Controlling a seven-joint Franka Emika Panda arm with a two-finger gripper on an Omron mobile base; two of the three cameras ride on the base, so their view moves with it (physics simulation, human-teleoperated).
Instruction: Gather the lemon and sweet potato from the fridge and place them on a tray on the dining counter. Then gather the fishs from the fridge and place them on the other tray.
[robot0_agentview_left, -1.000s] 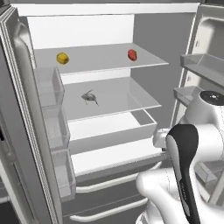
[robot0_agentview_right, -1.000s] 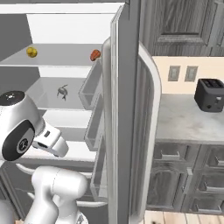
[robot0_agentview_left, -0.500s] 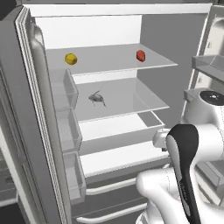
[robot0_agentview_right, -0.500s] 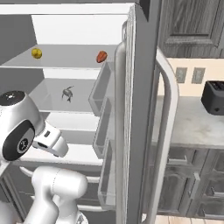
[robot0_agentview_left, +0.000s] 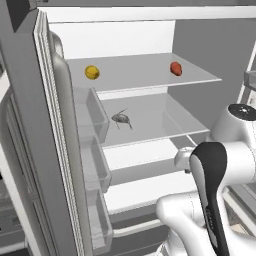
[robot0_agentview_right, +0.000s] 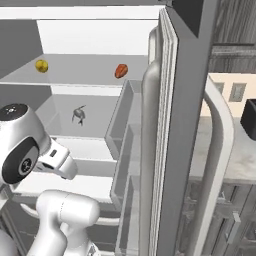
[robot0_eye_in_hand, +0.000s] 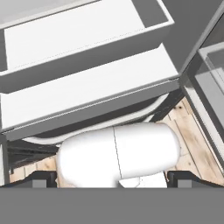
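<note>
The fridge (robot0_agentview_left: 125, 40) stands open in front of me. On its upper glass shelf the yellow lemon (robot0_agentview_left: 91, 72) (robot0_agentview_right: 41, 65) lies at the left and the orange-red sweet potato (robot0_agentview_left: 176, 68) (robot0_agentview_right: 121, 70) at the right. One small grey fish (robot0_agentview_left: 121, 119) (robot0_agentview_right: 78, 114) lies on the shelf below. My arm is folded low before the fridge with the hand pointing down. My gripper (robot0_eye_in_hand: 113, 178) is open and empty, its fingertips (robot0_eye_in_hand: 43, 178) wide apart over the fridge's lower drawers. The dining counter and the trays are out of view.
The left fridge door (robot0_agentview_left: 55, 150) with its clear bins stands close on the left. The right door (robot0_agentview_right: 175, 125) rises close on the right, its pale handle (robot0_agentview_right: 220, 150) beside it. A counter with a dark toaster (robot0_agentview_right: 249, 119) lies beyond. Wooden floor (robot0_eye_in_hand: 192, 135) shows under the drawers.
Both base views have shifted and the fridge interior looms larger, so the base has driven closer. The items on the shelves have not moved. The arm keeps its folded pose, gripper open.
</note>
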